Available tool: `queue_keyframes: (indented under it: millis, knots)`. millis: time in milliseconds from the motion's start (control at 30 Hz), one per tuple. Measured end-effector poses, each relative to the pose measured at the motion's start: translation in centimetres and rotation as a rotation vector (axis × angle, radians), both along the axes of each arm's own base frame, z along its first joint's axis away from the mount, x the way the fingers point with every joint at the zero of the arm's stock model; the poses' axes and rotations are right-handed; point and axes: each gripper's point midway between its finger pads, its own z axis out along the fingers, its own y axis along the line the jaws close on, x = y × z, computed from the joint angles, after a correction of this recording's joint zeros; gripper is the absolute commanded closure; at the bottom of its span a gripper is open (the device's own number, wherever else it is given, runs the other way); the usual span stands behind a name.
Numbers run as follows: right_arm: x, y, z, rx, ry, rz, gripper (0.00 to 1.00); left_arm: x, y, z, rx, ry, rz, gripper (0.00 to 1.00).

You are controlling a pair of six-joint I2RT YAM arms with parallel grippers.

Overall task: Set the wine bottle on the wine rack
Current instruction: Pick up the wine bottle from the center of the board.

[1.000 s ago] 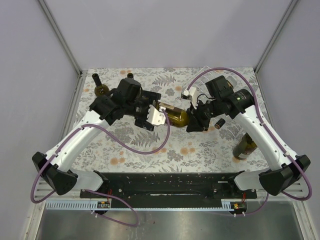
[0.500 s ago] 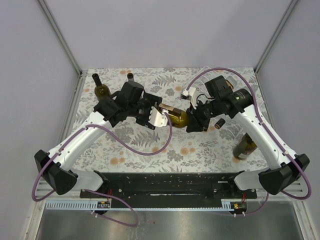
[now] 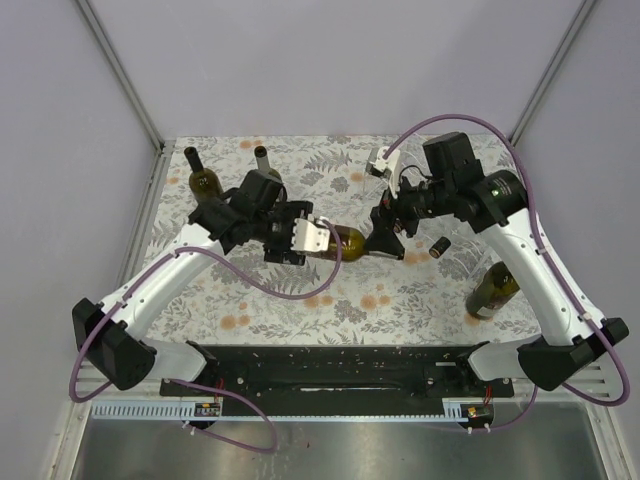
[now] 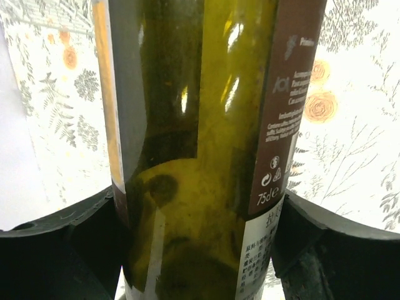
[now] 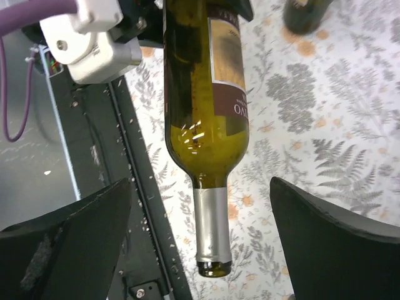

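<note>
cover: white table cloth with grey leaves and orange flowers [image 3: 290,290] | back left: green glass bottle, standing up [image 3: 203,178] | near it: another dark bottle, only its neck shows [image 3: 262,158] | right edge: dark green bottle [image 3: 492,290] | walls: plain grey [image 3: 330,60]

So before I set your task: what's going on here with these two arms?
The left arm's fingers are clamped around the body of an olive-green glass wine bottle with a brown label, holding it sideways above the floral-patterned table. The right arm's fingers stand open either side of its silver-foiled neck, not touching it. The bottle is not on a rack yet. Three other dark glass bottles stand on the table.
</note>
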Motion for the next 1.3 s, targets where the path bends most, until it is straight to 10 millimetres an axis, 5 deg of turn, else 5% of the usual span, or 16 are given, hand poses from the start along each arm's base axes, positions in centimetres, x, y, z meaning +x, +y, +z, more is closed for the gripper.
queue_keyframes:
  millis: [267,433,667,833,1067,1300]
  knots:
    - [2.4,-0.9,3.9,0.025,-0.16,-0.127,0.01,2.5,2.2,1.5,-0.187,0.115,0.23,1.0]
    - [3.5,-1.1,8.2,0.095,-0.256,-0.21,0.01,4.4,3.1,5.5,-0.396,0.119,0.403,1.0]
    - [3.4,-0.3,13.6,0.236,-0.319,-0.223,0.0,5.6,1.2,11.2,-0.686,0.164,0.505,1.0]
    - [4.4,2.1,13.6,0.32,-0.253,-0.184,0.01,4.5,-1.0,14.2,-0.846,0.314,0.465,1.0]
    - [5.5,5.8,10.0,0.423,-0.085,-0.094,0.0,1.9,-3.8,17.6,-0.986,0.527,0.345,1.0]
    - [4.8,7.8,11.3,0.544,-0.017,0.016,0.0,0.0,-5.3,18.9,-1.011,0.603,0.259,1.0]
